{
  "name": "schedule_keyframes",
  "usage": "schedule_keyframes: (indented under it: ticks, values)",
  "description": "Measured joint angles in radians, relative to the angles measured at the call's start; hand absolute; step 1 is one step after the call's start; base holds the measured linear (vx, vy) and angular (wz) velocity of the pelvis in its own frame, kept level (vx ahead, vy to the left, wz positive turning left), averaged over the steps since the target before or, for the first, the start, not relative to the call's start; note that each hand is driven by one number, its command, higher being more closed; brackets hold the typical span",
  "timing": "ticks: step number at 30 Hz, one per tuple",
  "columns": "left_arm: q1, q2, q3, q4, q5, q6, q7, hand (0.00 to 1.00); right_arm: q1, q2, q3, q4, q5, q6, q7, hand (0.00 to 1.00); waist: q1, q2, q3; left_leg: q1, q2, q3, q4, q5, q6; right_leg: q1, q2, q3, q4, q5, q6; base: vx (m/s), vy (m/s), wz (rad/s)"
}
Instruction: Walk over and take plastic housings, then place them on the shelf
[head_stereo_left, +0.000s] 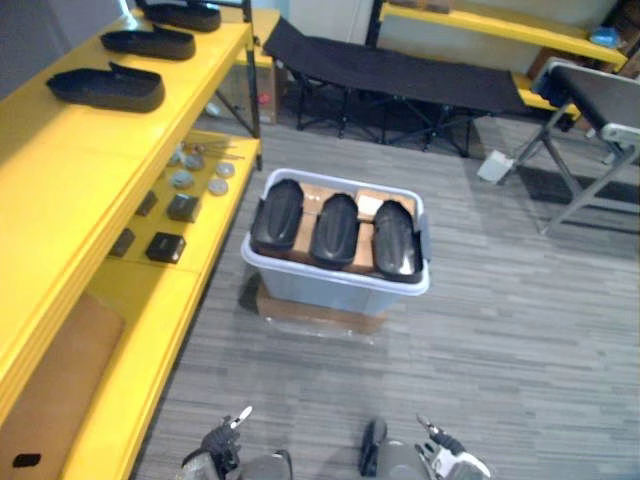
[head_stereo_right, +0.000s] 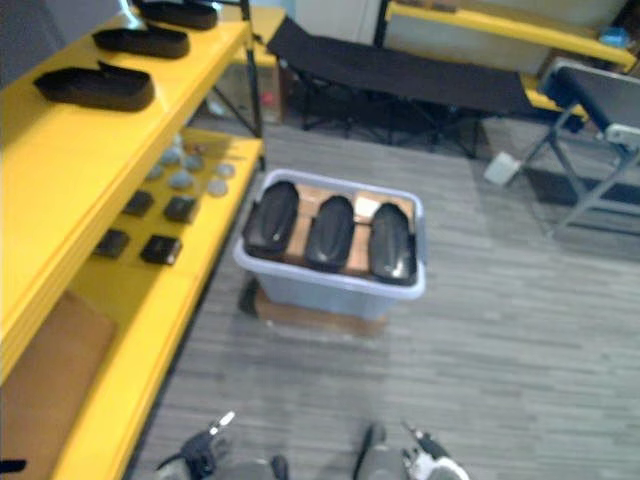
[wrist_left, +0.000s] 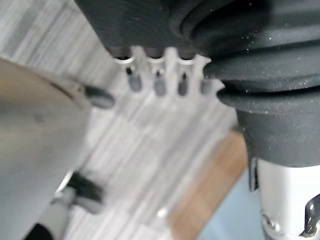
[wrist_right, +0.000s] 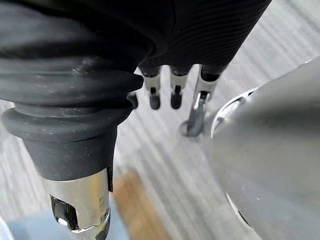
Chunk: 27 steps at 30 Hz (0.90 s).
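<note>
Three black plastic housings (head_stereo_left: 277, 215), (head_stereo_left: 335, 228), (head_stereo_left: 394, 238) lie side by side on cardboard in a pale blue-grey bin (head_stereo_left: 330, 281) on the floor ahead. Up to three more black housings (head_stereo_left: 105, 88), (head_stereo_left: 150, 42), (head_stereo_left: 185, 14) rest on the top board of the yellow shelf (head_stereo_left: 120, 150) at the left. My left hand (head_stereo_left: 222, 440) and right hand (head_stereo_left: 445, 455) hang low at the near edge, far from the bin. Their fingers (wrist_left: 157, 82), (wrist_right: 172, 92) point straight down at the floor, open and holding nothing.
The bin stands on a flat cardboard sheet (head_stereo_left: 315, 312) beside the shelf's corner. Small dark boxes and round metal parts (head_stereo_left: 180, 205) lie on the lower shelf board. A black folding cot (head_stereo_left: 400, 75) and a grey bench (head_stereo_left: 600, 100) stand behind.
</note>
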Motion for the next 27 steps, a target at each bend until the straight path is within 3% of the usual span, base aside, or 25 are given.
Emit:
schedule_keyframes:
  ticks: [1, 2, 3, 4, 5, 6, 7, 10, 12, 13, 14, 15, 16, 18, 19, 20, 21, 22, 24, 27]
  values:
    - [0.021, 0.002, 0.012, -0.001, -0.008, 0.003, 0.003, 0.00, 0.008, 0.014, 0.003, 0.002, -0.015, 0.003, 0.001, 0.00, 0.002, -0.024, -0.014, 0.015, -0.006, -0.001, 0.021, -0.042, -0.009, 0.013, 0.000, 0.014, 0.011, 0.059, -0.024, 0.33, -0.249, 0.07]
    - [0.022, 0.003, 0.025, 0.006, -0.010, -0.002, 0.008, 0.00, 0.012, 0.015, 0.009, 0.004, -0.021, 0.004, 0.001, 0.00, 0.000, -0.027, -0.019, 0.023, -0.003, -0.004, 0.042, -0.068, -0.015, 0.019, 0.003, 0.021, 0.016, 0.049, -0.012, 0.48, -0.378, -0.11]
    - [0.023, -0.035, 0.041, 0.020, -0.011, -0.002, 0.017, 0.00, 0.009, -0.017, 0.025, 0.004, -0.040, 0.007, -0.006, 0.00, 0.007, 0.032, -0.034, 0.013, 0.061, 0.003, 0.104, -0.096, -0.033, 0.023, 0.056, 0.016, 0.048, 0.039, -0.038, 0.39, -0.286, -0.18]
    - [0.029, -0.064, 0.042, 0.035, -0.023, -0.003, 0.025, 0.00, 0.012, -0.037, 0.047, 0.008, -0.059, 0.014, -0.002, 0.00, -0.003, 0.075, -0.048, -0.001, 0.094, -0.001, 0.154, -0.115, -0.060, 0.020, 0.089, 0.013, 0.066, -0.009, -0.048, 0.47, -0.325, -0.26]
    - [0.029, -0.074, 0.044, 0.036, -0.031, -0.003, 0.033, 0.00, 0.010, -0.049, 0.055, 0.007, -0.062, 0.019, -0.005, 0.00, -0.001, 0.092, -0.049, -0.011, 0.108, -0.002, 0.193, -0.117, -0.064, 0.019, 0.100, 0.014, 0.078, -0.027, -0.056, 0.35, -0.240, -0.14]
    - [0.028, -0.085, 0.052, 0.036, -0.034, -0.003, 0.036, 0.00, 0.010, -0.068, 0.070, 0.006, -0.077, 0.024, -0.010, 0.00, -0.003, 0.104, -0.046, -0.076, 0.132, -0.015, 0.342, -0.109, -0.072, 0.031, 0.116, 0.016, 0.085, -0.054, -0.072, 0.30, -0.218, -0.06]
    - [0.025, -0.087, 0.057, 0.035, -0.034, -0.009, 0.035, 0.00, 0.016, -0.075, 0.072, 0.009, -0.095, 0.031, -0.021, 0.00, -0.006, 0.113, -0.039, -0.175, 0.153, -0.058, 0.566, -0.052, -0.082, 0.076, 0.130, 0.016, 0.061, -0.073, -0.081, 0.27, -0.217, -0.04]
    - [0.025, -0.085, 0.067, 0.030, -0.034, -0.028, 0.033, 0.00, 0.019, -0.081, 0.071, 0.033, -0.141, 0.044, -0.024, 0.00, 0.000, 0.113, -0.036, -0.300, 0.187, -0.058, 0.786, -0.058, -0.091, 0.178, 0.134, 0.021, 0.004, -0.090, -0.087, 0.25, -0.140, -0.20]
    - [0.019, -0.076, 0.042, 0.027, -0.029, -0.032, 0.027, 0.00, 0.022, -0.087, 0.070, 0.034, -0.164, 0.022, -0.025, 0.00, -0.001, 0.109, -0.034, -0.319, 0.193, 0.013, 0.648, -0.058, -0.078, 0.204, 0.123, 0.035, -0.019, -0.096, -0.077, 0.21, -0.026, -0.38]
    - [0.014, -0.070, 0.026, 0.028, -0.016, -0.033, 0.018, 0.00, 0.031, -0.086, 0.070, 0.023, -0.179, -0.011, -0.023, 0.00, -0.005, 0.107, -0.033, -0.313, 0.178, 0.047, 0.472, -0.048, -0.067, 0.209, 0.110, 0.045, -0.034, -0.096, -0.065, 0.21, 0.080, -0.22]
    - [0.003, -0.073, 0.010, 0.031, 0.005, -0.033, 0.015, 0.00, 0.053, -0.086, 0.079, -0.005, -0.202, -0.055, -0.015, 0.00, -0.016, 0.106, -0.032, -0.313, 0.155, 0.055, 0.296, -0.006, -0.057, 0.208, 0.093, 0.044, -0.039, -0.095, -0.046, 0.22, 0.108, -0.11]
    - [0.000, -0.072, 0.000, 0.032, 0.014, -0.035, 0.015, 0.00, 0.065, -0.089, 0.100, -0.020, -0.217, -0.073, -0.009, 0.00, -0.020, 0.106, -0.032, -0.311, 0.145, 0.052, 0.218, 0.031, -0.055, 0.204, 0.087, 0.044, -0.042, -0.097, -0.035, 0.25, 0.164, 0.03]
    - [-0.003, -0.065, -0.003, 0.032, 0.021, -0.039, 0.013, 0.00, 0.077, -0.086, 0.162, -0.054, -0.253, -0.107, 0.017, 0.00, -0.027, 0.086, -0.021, -0.290, 0.111, 0.063, 0.154, 0.132, -0.041, 0.205, 0.062, 0.051, -0.042, -0.096, -0.011, 0.27, 0.203, 0.01]
    - [-0.019, -0.032, -0.026, 0.030, 0.052, -0.046, 0.010, 0.00, 0.088, -0.091, 0.300, -0.155, -0.317, -0.173, 0.094, 0.00, -0.036, 0.042, -0.004, -0.260, 0.055, 0.081, 0.077, 0.155, -0.025, 0.195, 0.016, 0.048, -0.050, -0.097, 0.015, 0.22, 0.187, -0.02]
    - [-0.038, -0.011, -0.054, 0.028, 0.073, -0.056, 0.005, 0.00, 0.088, -0.091, 0.432, -0.240, -0.358, -0.219, 0.164, 0.00, -0.034, 0.012, 0.005, -0.266, 0.034, 0.084, 0.061, 0.162, -0.015, 0.184, -0.006, 0.047, -0.052, -0.096, 0.025, 0.08, 0.086, 0.01]
    - [-0.046, -0.003, -0.070, 0.027, 0.084, -0.062, 0.005, 0.00, 0.086, -0.097, 0.502, -0.287, -0.371, -0.239, 0.198, 0.00, -0.034, 0.001, 0.008, -0.269, 0.026, 0.081, 0.059, 0.162, -0.015, 0.183, -0.014, 0.043, -0.054, -0.095, 0.029, 0.14, 0.115, 0.13]
    - [-0.048, 0.009, -0.102, 0.024, 0.089, -0.071, 0.006, 0.00, 0.084, -0.110, 0.649, -0.377, -0.378, -0.270, 0.264, 0.00, -0.030, -0.013, 0.004, -0.279, 0.015, 0.074, 0.062, 0.161, -0.014, 0.180, -0.020, 0.035, -0.058, -0.087, 0.042, 0.13, 0.069, 0.24]
    - [-0.048, 0.020, -0.133, 0.002, 0.085, -0.072, 0.013, 0.00, 0.044, -0.130, 0.838, -0.477, -0.383, -0.313, 0.345, 0.00, -0.020, -0.014, 0.005, -0.278, 0.005, 0.058, 0.063, 0.151, 0.002, 0.190, -0.024, 0.012, -0.060, -0.081, 0.051, 0.15, 0.078, 0.30]
    - [-0.049, 0.019, -0.160, -0.009, 0.079, -0.073, 0.013, 0.00, -0.029, -0.135, 1.047, -0.564, -0.367, -0.352, 0.417, 0.00, -0.008, -0.011, 0.006, -0.276, -0.004, 0.041, 0.063, 0.146, 0.011, 0.208, -0.030, -0.016, -0.066, -0.077, 0.056, 0.10, 0.046, 0.31]
    - [-0.057, 0.019, -0.168, -0.014, 0.084, -0.081, 0.013, 0.00, -0.131, -0.094, 1.207, -0.706, -0.290, -0.345, 0.476, 0.00, 0.030, -0.011, 0.006, -0.277, -0.008, 0.016, 0.059, 0.143, 0.014, 0.218, -0.032, -0.035, -0.066, -0.071, 0.056, 0.06, 0.033, 0.24]
